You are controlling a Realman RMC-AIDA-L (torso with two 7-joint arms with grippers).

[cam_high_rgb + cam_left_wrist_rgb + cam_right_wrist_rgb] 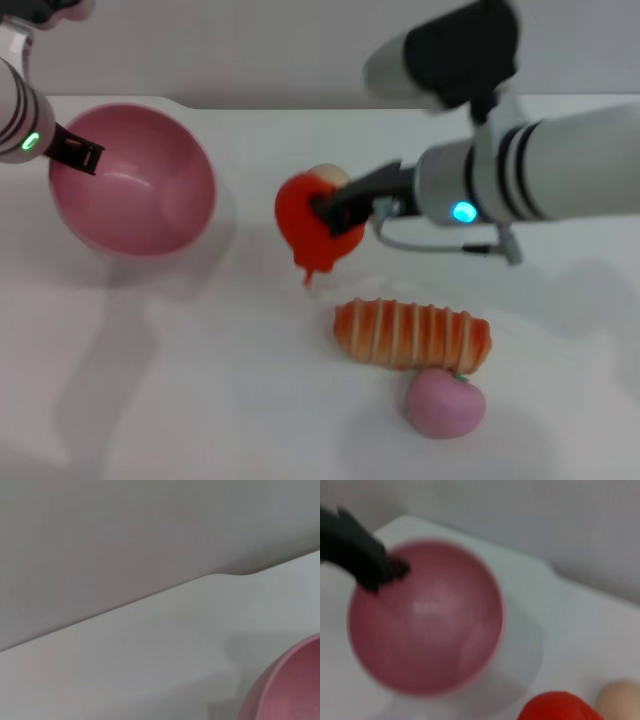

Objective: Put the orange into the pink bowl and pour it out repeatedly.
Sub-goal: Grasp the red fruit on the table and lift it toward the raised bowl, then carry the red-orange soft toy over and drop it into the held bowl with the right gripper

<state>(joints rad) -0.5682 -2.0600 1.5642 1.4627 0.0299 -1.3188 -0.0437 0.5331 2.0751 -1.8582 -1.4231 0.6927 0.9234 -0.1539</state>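
Leftmost, one pink bowl (135, 190), tilted; left gripper (75, 152) pinches its far-left rim, arm cut off by frame edge. Centre: one orange (315, 230), lifted off the white table (200, 380), stem pointing down, clamped in right gripper (340, 212), well apart from bowl. One beige ball (328, 175) mostly hidden behind it. Further right, one striped bread (412, 335), one pink toy fruit (445, 402) touching it.

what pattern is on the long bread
Orange and cream stripes across the long bread, clearest in the head view.
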